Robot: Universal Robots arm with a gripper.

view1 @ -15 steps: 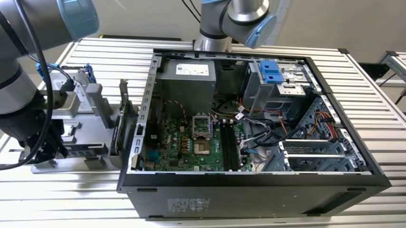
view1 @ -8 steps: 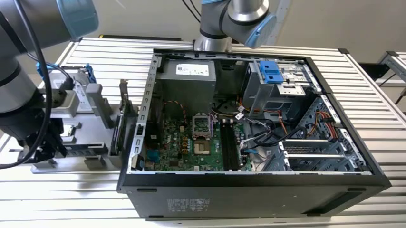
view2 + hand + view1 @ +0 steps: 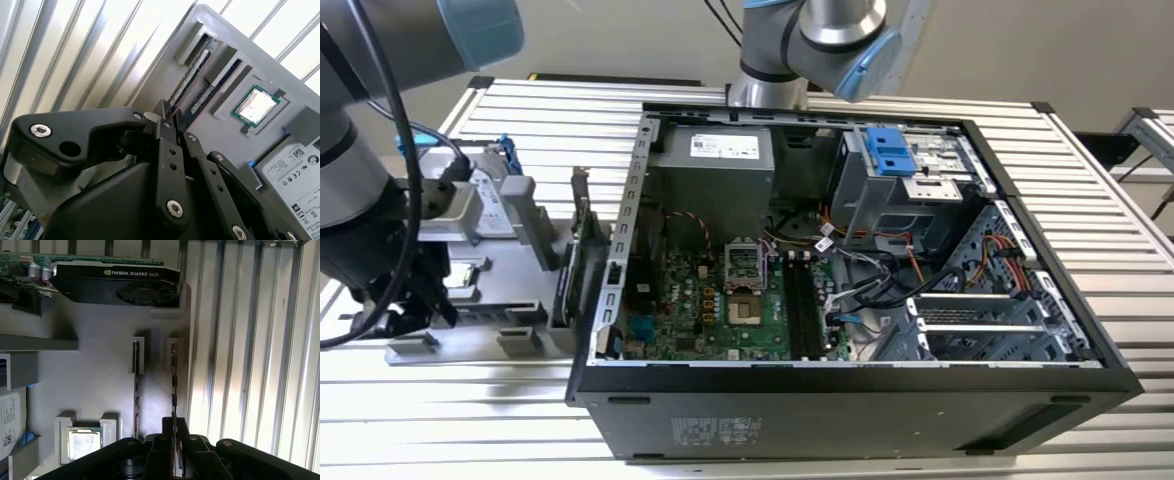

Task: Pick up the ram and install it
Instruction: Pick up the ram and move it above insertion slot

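Observation:
One ram stick stands on edge in a slot of a grey tray (image 3: 100, 350), and another is in my gripper. The ram (image 3: 173, 375) nearest the tray's edge runs straight in between my gripper's (image 3: 175, 427) black fingers, which sit tight against both of its sides. The second wrist view gives the same ram (image 3: 191, 80) ending at the gripper (image 3: 169, 112). It is lifted out of its slot. The other stick (image 3: 136, 390) stands free beside it. In the exterior view my arm hangs over the tray (image 3: 494, 300) at the exterior view's left.
An open computer case (image 3: 854, 250) lies beside the tray, its motherboard showing long black memory slots (image 3: 803, 310). The tray also carries a processor chip (image 3: 85, 442), a hard drive (image 3: 300, 175) and a graphics card (image 3: 115, 282). A ribbed metal table (image 3: 250, 365) lies underneath.

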